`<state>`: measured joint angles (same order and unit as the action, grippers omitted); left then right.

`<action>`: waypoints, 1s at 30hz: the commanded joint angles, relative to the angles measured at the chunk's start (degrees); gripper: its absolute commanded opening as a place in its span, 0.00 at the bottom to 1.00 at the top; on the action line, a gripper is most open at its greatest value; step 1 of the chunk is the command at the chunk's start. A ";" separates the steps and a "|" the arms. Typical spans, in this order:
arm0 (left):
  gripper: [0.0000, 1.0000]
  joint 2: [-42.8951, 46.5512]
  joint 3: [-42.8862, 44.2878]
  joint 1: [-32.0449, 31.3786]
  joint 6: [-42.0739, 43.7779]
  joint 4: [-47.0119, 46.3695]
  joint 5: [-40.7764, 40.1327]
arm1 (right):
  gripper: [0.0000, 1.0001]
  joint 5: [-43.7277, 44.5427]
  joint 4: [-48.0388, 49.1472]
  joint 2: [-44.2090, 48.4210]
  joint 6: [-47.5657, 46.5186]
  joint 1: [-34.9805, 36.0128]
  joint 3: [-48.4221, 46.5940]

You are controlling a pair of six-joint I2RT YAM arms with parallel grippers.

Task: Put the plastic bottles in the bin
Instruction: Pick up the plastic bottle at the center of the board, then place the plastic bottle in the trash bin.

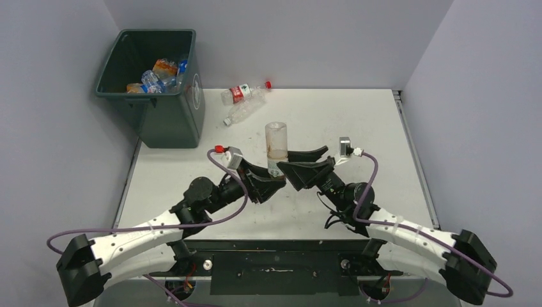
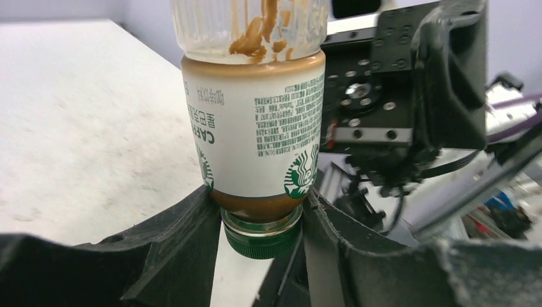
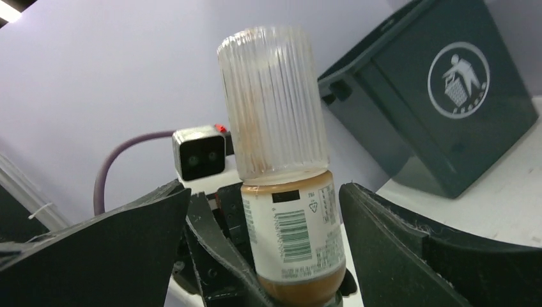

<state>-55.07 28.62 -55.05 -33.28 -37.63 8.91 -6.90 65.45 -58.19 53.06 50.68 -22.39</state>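
A coffee-drink bottle (image 1: 276, 144) is held upside down in the air above the table's middle, green cap (image 2: 262, 240) at the bottom, white label, brown dregs inside. My left gripper (image 1: 268, 179) is shut on it; in the left wrist view the bottle (image 2: 255, 128) has both fingers pressed against its neck just above the cap. My right gripper (image 1: 305, 165) faces it from the right and is open, its fingers standing clear on either side of the bottle (image 3: 291, 236). Two clear bottles (image 1: 246, 94) (image 1: 243, 112) lie near the back. The bin (image 1: 172, 121) stands at the back left, holding several bottles (image 1: 156, 77).
The two grippers nearly touch around the bottle. The left wrist view shows the right wrist (image 2: 409, 96) close behind it. The bin (image 3: 441, 109) with its round white sticker rises behind in the right wrist view. Grey walls enclose the table (image 1: 371, 128).
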 commanded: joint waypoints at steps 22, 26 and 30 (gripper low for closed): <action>0.00 -20.97 64.53 57.86 5.03 47.14 -17.97 | 0.90 18.25 -55.15 25.60 -22.43 0.21 -13.41; 0.22 -29.58 70.07 61.27 4.63 45.05 -18.00 | 0.90 18.79 -55.34 24.20 -21.35 0.21 -13.51; 0.96 -33.87 76.31 59.93 8.01 47.41 -20.06 | 0.90 19.43 -55.26 22.08 -21.34 0.13 -14.24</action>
<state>-89.12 97.21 6.17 -26.55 10.46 -11.27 10.96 9.65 -34.04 31.90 50.68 -34.09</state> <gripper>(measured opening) 0.686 0.897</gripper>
